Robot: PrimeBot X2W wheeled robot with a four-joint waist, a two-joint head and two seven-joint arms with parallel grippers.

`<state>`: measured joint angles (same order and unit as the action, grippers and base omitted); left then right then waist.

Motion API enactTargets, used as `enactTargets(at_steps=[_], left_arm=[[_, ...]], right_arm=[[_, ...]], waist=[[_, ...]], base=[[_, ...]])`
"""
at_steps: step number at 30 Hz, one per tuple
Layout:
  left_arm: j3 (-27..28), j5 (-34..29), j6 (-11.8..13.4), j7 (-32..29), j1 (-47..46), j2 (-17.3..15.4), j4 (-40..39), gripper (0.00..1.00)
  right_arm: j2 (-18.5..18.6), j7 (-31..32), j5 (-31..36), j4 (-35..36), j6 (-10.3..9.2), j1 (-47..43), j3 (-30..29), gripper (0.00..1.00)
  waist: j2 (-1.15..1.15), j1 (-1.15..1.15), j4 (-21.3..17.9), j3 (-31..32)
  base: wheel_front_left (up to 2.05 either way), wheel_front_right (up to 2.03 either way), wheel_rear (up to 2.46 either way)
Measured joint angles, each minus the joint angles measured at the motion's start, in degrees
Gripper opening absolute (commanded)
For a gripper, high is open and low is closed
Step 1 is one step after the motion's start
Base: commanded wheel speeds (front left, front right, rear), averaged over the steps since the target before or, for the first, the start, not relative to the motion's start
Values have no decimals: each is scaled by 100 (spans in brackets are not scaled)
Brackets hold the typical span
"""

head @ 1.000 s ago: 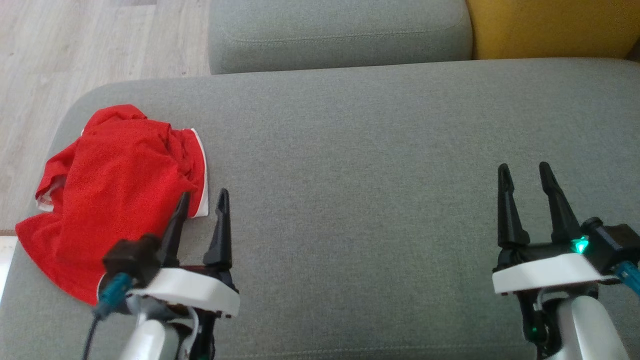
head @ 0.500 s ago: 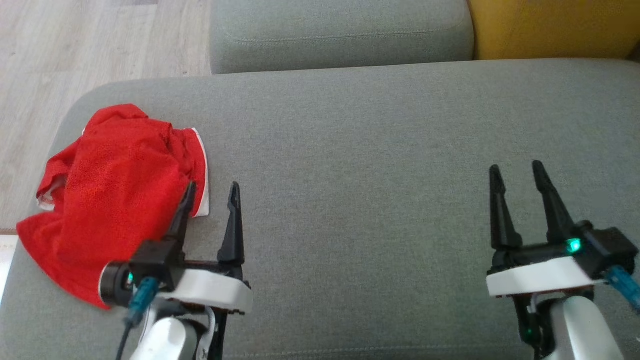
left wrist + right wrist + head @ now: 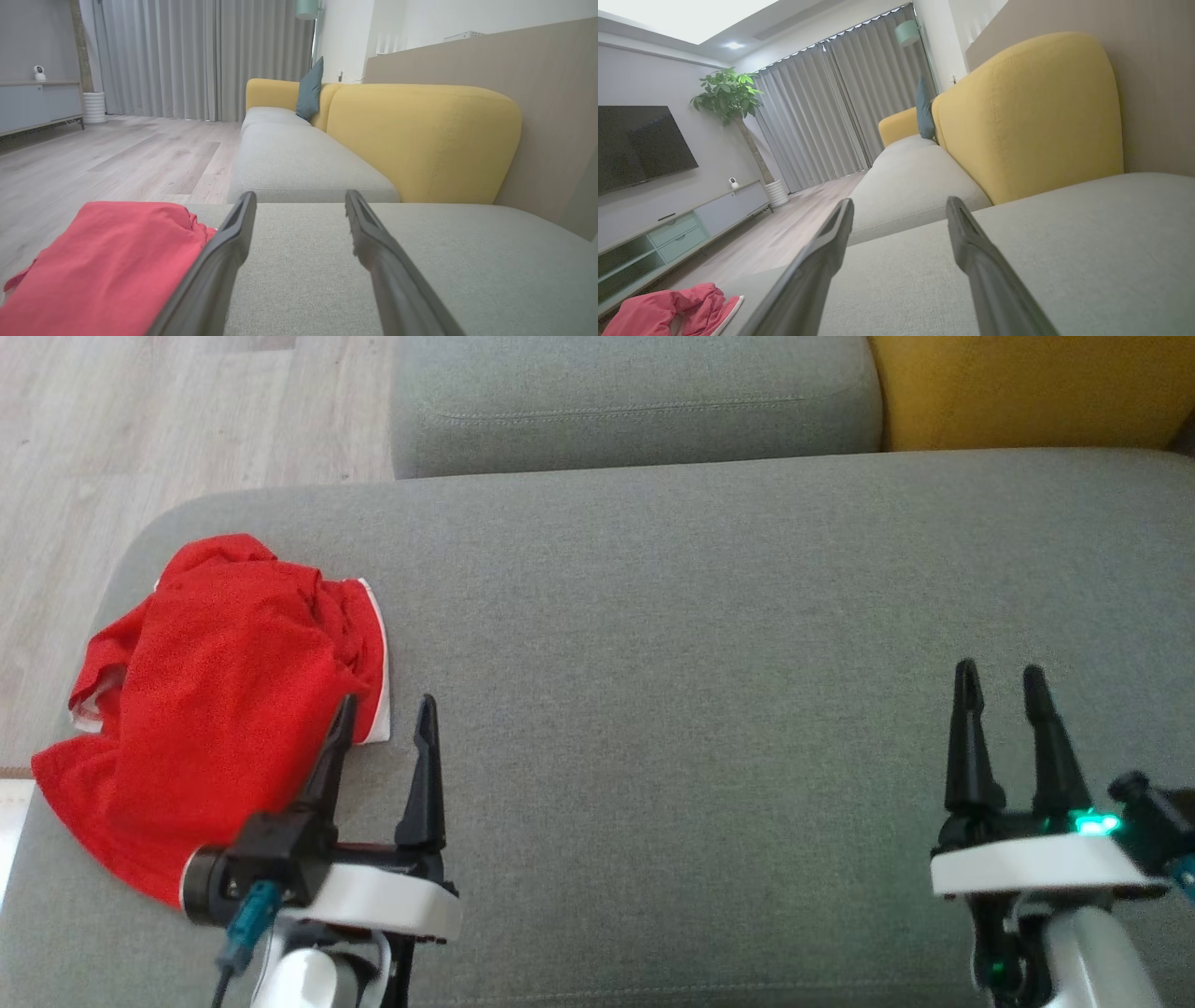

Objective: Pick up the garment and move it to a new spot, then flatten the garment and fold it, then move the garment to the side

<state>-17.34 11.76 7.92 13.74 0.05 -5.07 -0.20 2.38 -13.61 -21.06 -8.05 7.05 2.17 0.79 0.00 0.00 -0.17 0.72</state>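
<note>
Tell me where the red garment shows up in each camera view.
Head view: garment at left, on the grey cushion.
Left wrist view: garment at lower left.
Right wrist view: garment in bottom-left corner.
Shared landmark: yellow backrest, right of centre in each.

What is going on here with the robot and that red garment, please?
The robot faces a grey sofa seat. A crumpled red garment lies at its left end, not yet picked up. The left gripper is open beside the garment; the right gripper is open over bare cushion, well away from it.
</note>
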Motion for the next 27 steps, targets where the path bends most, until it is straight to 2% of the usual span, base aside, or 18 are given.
enactTargets(at_steps=[6, 11, 27], left_arm=[[133, -378, -189, 60, 2, 101, 199, 100], [187, -420, -332, 81, 47, 170, 390, 100], [313, -453, -388, 81, 93, 193, 489, 100]], right_arm=[[0, -73, -56, -312, 0, -137, 91, 100], [0, -77, 8, -469, 0, -142, 235, 100], [1, -77, 148, -466, 0, -142, 224, 100]], waist=[[0, 0, -13, 32], [0, 0, -27, 51], [0, 0, 79, 51]], base=[[0, 0, 0], [0, 0, 0], [0, 0, 0]])
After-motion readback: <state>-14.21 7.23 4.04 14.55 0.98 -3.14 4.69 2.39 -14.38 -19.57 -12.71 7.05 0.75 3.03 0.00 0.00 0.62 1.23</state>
